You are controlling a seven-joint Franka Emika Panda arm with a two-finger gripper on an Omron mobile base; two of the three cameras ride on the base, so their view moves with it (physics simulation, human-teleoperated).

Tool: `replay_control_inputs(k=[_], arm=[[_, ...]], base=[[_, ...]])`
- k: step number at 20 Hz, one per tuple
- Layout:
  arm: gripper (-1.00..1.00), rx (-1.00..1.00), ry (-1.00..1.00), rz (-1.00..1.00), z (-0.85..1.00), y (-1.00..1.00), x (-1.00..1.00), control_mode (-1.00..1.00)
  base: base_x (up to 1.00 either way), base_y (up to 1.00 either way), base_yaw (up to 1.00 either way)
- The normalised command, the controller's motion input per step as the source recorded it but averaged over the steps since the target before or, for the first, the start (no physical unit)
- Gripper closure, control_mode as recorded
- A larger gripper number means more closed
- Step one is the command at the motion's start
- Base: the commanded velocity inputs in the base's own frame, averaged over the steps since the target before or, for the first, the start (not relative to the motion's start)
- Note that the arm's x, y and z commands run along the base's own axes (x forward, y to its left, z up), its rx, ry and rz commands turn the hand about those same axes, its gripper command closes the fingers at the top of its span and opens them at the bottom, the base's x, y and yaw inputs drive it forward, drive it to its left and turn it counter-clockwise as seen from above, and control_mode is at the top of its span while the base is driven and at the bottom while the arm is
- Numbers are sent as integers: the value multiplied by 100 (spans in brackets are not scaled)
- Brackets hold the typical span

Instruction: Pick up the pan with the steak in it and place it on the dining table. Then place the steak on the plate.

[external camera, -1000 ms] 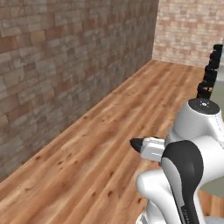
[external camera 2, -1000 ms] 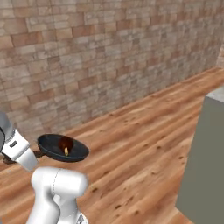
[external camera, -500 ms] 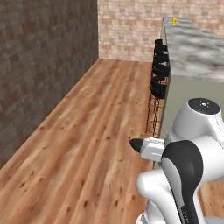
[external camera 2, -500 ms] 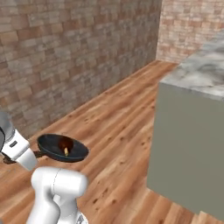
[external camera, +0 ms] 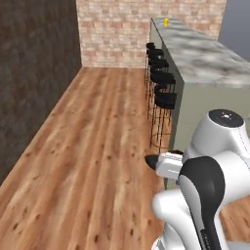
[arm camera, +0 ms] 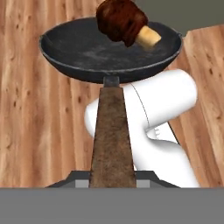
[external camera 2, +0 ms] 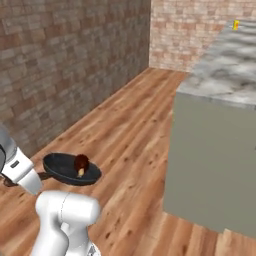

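My gripper [arm camera: 113,178] is shut on the brown wooden handle [arm camera: 111,135] of the black pan [arm camera: 105,50], held level above the wooden floor. The steak [arm camera: 124,19], reddish-brown with a pale end, lies at the pan's far rim. In the right base view the pan [external camera 2: 67,171] with the steak [external camera 2: 81,162] shows above my arm's lower link, with the gripper [external camera 2: 41,176] at the handle. The dining table [external camera 2: 222,65], marble-topped on an olive base, stands to the right, well apart from the pan. In the left base view the dining table [external camera: 210,61] runs away along the right. The plate is out of view.
A row of black bar stools [external camera: 161,88] lines the table's left side. A yellow cup [external camera: 166,22] stands at the table's far end, also seen as the yellow cup [external camera 2: 235,24]. Brick walls [external camera 2: 65,60] bound the left and far sides. Open wooden floor [external camera: 97,136] lies between wall and table.
The whole scene has shifted as the base moved: the dining table and stools have come into view and closer. The pan and steak stay in the same grip.
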Motion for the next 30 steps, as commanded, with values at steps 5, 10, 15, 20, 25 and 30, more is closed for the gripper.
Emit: replay_control_inputs(k=[5,10,15,20,25,30], arm=[[100,0,0,0,0,0,0,100],[100,0,0,0,0,0,0,100],[100,0,0,0,0,0,0,100],[100,0,0,0,0,0,0,100],[100,0,0,0,0,0,0,100],[100,0,0,0,0,0,0,100]], base=[[0,100,-13],[0,100,-11],[0,95,-11],[0,16,-4],[33,3,0],[78,18,-1]])
